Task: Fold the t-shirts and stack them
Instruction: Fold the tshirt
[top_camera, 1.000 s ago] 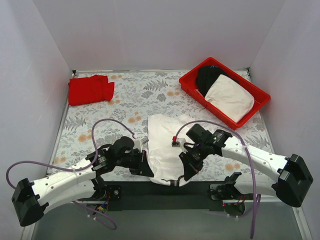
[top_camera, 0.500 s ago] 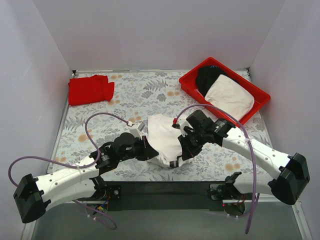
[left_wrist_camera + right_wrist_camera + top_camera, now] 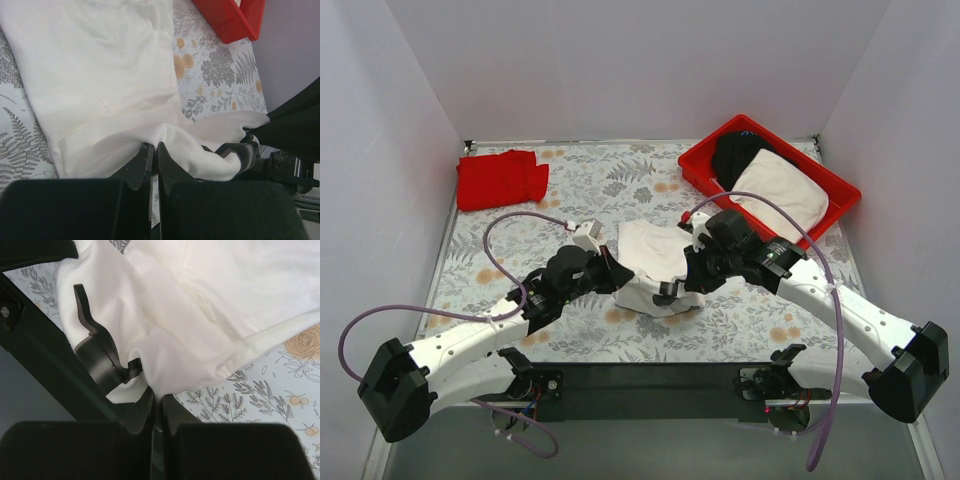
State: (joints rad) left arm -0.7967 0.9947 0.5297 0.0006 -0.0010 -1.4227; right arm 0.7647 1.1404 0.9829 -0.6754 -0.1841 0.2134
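Note:
The white t-shirt (image 3: 655, 262) lies in the middle of the floral table, its near hem lifted and drawn over the far part. My left gripper (image 3: 618, 282) is shut on that hem at its left side; the cloth pinched between its jaws shows in the left wrist view (image 3: 100, 90). My right gripper (image 3: 682, 286) is shut on the hem at its right side, with the white cloth (image 3: 200, 315) bunched at its jaws. The folded red t-shirt (image 3: 500, 179) lies at the far left corner.
A red plastic tray (image 3: 845, 196) stands at the far right and holds a folded off-white garment (image 3: 778, 194) and a black garment (image 3: 733, 152). Its corner shows in the left wrist view (image 3: 230, 25). Purple cables loop over both arms. Walls close in the table.
Both grippers have carried the white shirt's near hem away from the table's front edge toward the far side, folding the shirt over itself. The red shirt and tray have not moved.

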